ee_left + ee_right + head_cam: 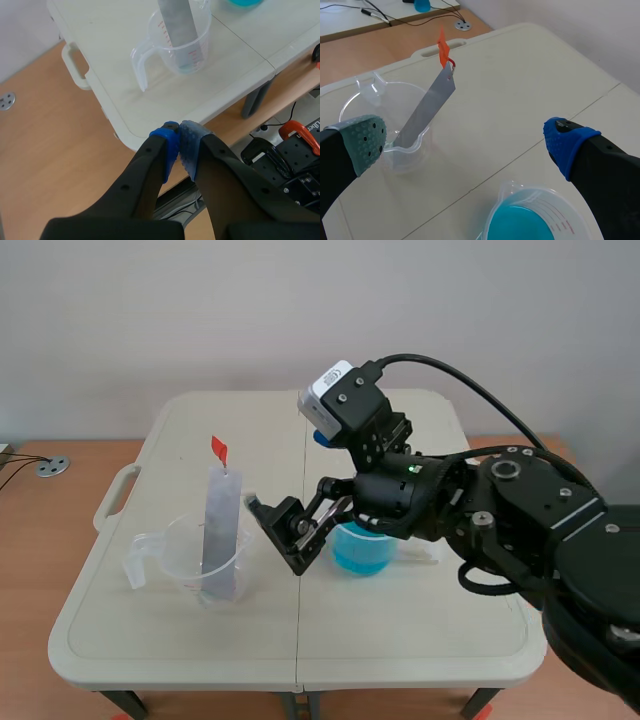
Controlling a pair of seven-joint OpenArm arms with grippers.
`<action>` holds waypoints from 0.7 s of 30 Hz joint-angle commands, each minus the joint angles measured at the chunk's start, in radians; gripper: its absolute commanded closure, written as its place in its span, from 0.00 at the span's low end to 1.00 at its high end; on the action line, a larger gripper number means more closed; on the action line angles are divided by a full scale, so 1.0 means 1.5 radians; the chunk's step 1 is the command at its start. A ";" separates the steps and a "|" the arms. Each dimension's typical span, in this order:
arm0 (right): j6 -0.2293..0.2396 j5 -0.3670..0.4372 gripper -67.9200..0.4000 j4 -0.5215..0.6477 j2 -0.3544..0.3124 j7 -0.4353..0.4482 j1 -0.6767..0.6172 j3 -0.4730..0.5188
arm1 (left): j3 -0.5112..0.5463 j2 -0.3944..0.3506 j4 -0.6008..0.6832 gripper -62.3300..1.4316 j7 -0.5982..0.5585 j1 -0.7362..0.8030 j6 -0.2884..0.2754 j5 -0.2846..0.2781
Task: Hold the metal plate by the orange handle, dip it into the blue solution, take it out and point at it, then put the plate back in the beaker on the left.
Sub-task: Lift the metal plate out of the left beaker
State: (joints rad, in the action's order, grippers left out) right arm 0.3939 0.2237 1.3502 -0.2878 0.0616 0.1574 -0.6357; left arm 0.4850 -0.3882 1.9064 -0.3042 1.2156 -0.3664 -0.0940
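Grey metal plate, flat, long and thin, stands tilted in the clear plastic beaker on the left part of the white table; its lower end rests inside the beaker; its upper end leans out past the rim; the small orange handle is fixed at that upper end, and nothing touches it. This beaker is round and see-through, with a moulded grip, a spout and red printed graduations.

The blue solution fills the bottom of a second clear beaker; it stands to the right of the first and apart from it, across the table's centre seam.

The right gripper hangs above the table between the two beakers; jaws spread wide, grasping nothing; its dotted grey-green pad is near the plate's beaker, its blue pad nearer the solution.

The left gripper is off the table, over the wooden floor beside a rounded table corner; jaws clenched, blue dotted pads pressed together on nothing.
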 commanded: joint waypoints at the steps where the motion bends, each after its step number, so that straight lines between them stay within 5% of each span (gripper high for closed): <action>1: -0.001 0.004 0.03 -0.002 0.012 0.013 0.026 -0.001 | 0.006 0.004 0.003 0.93 -0.008 0.001 0.004 0.000; 21: -0.005 -0.042 0.03 -0.146 0.129 0.025 0.126 -0.045 | 0.006 0.004 0.003 0.93 -0.009 0.000 0.003 0.006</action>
State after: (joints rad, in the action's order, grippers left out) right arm 0.3878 0.1562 1.1244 -0.1051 0.0822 0.3122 -0.7025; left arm 0.4850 -0.3882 1.9064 -0.3042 1.2156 -0.3664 -0.0788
